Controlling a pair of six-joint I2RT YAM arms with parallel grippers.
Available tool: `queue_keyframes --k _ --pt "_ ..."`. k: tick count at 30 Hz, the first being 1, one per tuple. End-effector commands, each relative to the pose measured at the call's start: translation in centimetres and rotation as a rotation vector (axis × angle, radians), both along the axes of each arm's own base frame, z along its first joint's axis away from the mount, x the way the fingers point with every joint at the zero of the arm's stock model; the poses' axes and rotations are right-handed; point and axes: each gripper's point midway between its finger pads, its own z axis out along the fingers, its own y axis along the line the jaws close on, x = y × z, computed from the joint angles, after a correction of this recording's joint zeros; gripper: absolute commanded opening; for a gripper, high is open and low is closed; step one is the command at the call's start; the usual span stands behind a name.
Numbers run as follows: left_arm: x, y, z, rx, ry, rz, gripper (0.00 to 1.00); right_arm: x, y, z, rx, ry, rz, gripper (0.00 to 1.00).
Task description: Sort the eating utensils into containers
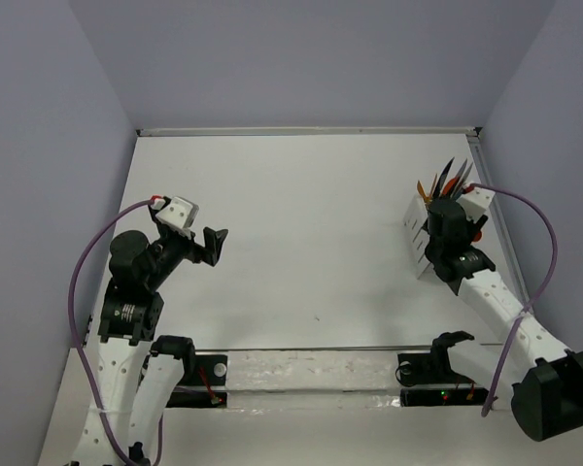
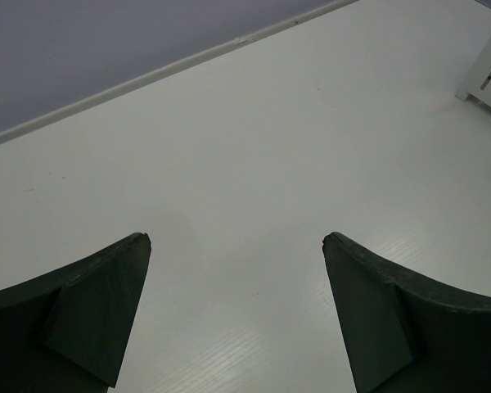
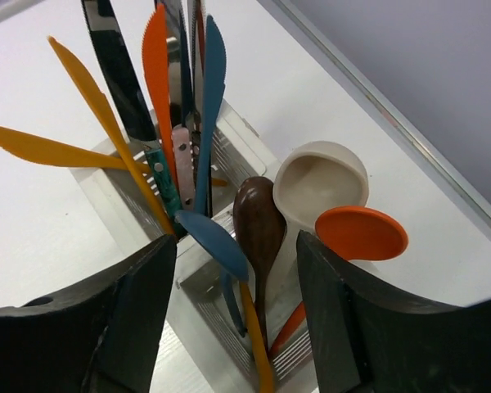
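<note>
Right claw hangs open right over the spoons standing up in the caddy; open left claw is far off

Place: was probably a robotics lab test cell.
Walls: plain lilac-grey panels stood on three sides.
Surface: a white table.
Rig: left arm and right arm were bolted down, purple cable trailing.

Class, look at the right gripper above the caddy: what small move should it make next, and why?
Probably lift the right gripper straight up, clear of the caddy. Its jaws stand apart around the brown spoon, which stands in a compartment beside other spoons, and the top view shows no utensil loose on the table. A straight rise should avoid knocking the upright knives.
</note>
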Motion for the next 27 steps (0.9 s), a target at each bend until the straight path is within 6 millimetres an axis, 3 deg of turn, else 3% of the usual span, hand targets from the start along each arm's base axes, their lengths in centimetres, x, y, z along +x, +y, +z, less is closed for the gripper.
queue_keyframes --k 1,6,7,9,10,13,14,16,20,24,27 --pt "0.2 -0.3 0.6 -0.007 -0.03 -0.023 0.99 -0.1 -0.1 5.2 0.023 -0.12 0.012 0.67" --pt "0.2 -0.6 0.4 -0.024 -0.011 -0.057 0.99 -1.1 0.1 9.4 0.032 -0.2 0.061 0.71" --pt "0.2 -0.5 0.3 -0.023 -0.008 -0.052 0.99 -1.0 0.6 11.0 0.046 -0.224 0.095 0.71" --pt "0.3 -0.3 0.2 -0.02 -0.01 -0.045 0.99 -1.4 1.4 12.0 0.061 -0.215 0.151 0.72" --pt "0.3 -0.2 0.3 -0.017 -0.014 -0.042 0.99 -1.4 2.7 13.4 0.091 -0.239 0.231 0.72" --pt "0.4 0.1 0.2 -0.009 -0.021 -0.034 0.99 -1.8 5.8 14.2 0.118 -0.23 0.435 0.72" --pt "0.4 0.2 0.0 -0.005 -0.02 -0.032 0.99 -2.6 8.5 14.3 0.14 -0.233 0.609 0.72" --pt "0.5 0.5 -0.4 0.006 -0.022 -0.018 0.99 -5.0 12.0 14.9 0.181 -0.268 0.837 0.72" --pt "0.5 1.0 -0.5 0.016 -0.032 0.001 0.99 -8.3 13.8 13.6 0.226 -0.308 0.98 0.73" --pt "0.4 1.3 -0.2 0.018 -0.057 0.011 0.99 -10.1 12.9 11.7 0.241 -0.352 0.946 0.76" --pt "0.5 2.3 0.1 0.023 -0.081 0.059 0.99 -11.4 12.0 11.8 0.266 -0.421 0.899 0.77"
